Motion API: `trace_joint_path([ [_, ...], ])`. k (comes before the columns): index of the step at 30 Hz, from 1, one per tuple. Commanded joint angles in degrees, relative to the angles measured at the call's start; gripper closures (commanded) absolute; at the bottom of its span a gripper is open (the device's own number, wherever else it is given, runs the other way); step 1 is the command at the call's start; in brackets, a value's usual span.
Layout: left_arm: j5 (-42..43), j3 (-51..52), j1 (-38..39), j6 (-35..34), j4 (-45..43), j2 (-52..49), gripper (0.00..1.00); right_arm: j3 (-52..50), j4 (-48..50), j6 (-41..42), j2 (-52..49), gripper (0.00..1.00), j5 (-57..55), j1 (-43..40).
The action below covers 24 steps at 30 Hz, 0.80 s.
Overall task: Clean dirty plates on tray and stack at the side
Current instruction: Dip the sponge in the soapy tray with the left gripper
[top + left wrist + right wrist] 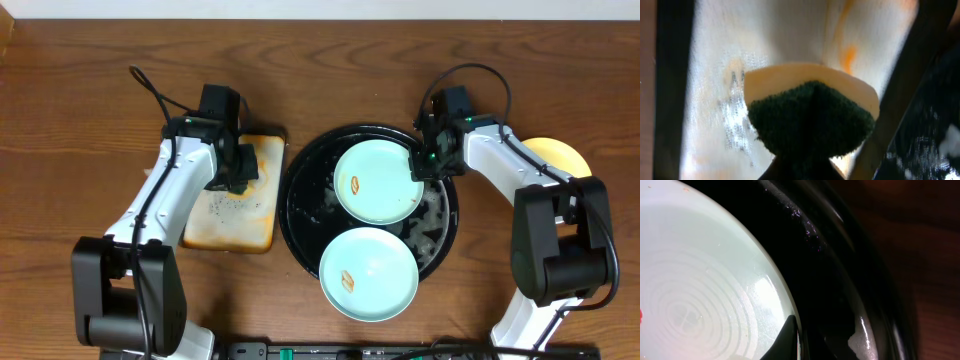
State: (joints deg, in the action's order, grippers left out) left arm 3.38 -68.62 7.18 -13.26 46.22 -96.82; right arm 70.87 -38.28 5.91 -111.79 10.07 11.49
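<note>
Right now my right hand [428, 160] sits at the far right rim of the upper mint plate [378, 182], and from the wrist view I only get one dark fingertip [787, 335] touching or just over that rim, so I cannot tell whether the closed hand is pinching the edge. My read is that this hand is meant to steady or lift the plate for wiping, so I would want the rim properly between the fingers before anything pulls: the plate is shallow and looks glossy, the black tray [303, 200] under it looks wet, and a shallow bite could let it skate. The left hand [238, 172] is well apart from all this, pinching a sponge [810, 117] with its green scouring face toward the camera (yellow foam behind), held above the stained cream tray [225, 228]; it would have to cross to the plate, and I would bring it in from the left so the arms do not meet. The upper plate lies flat inside the tray with a small orange smear [355, 184] left of its centre, and fine concentric rings show in its base. A lower mint plate [368, 272], also smeared, overhangs the tray's near rim. The yellow plate [560, 155] rests on the desk [80, 120] to the right, half hidden by my right arm.
</note>
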Motion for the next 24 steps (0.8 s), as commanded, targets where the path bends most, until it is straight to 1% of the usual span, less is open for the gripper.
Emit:
trace_joint_path([
  [1, -3.6, 2.3, -0.1, 0.1, -3.4, -2.6, 0.93, -0.5, -0.3, 2.9, -1.9, 0.99, -4.2, 0.0],
  [5, -4.1, 6.4, -0.1, 0.1, -9.6, -4.7, 0.92, -0.5, -0.3, 2.9, -1.9, 0.99, -4.2, 0.1],
  [8, -4.1, 8.2, -0.1, 0.1, -12.5, -5.9, 0.92, -0.5, -0.3, 2.9, -1.9, 0.99, -4.2, 0.2],
  [14, -4.1, 10.2, -0.1, 0.1, -14.1, -7.9, 0.92, -0.5, -0.3, 2.9, -1.9, 0.99, -4.2, 0.2],
  [19, -3.7, 13.1, -0.1, 0.0, -16.8, -12.7, 0.92, -0.5, -0.3, 2.9, -1.9, 0.99, -4.2, 0.2],
  [24, 0.9, 13.4, -0.1, -0.1, -16.7, -17.5, 0.92, -0.5, -0.3, 2.9, -1.9, 0.99, -4.2, 0.2],
])
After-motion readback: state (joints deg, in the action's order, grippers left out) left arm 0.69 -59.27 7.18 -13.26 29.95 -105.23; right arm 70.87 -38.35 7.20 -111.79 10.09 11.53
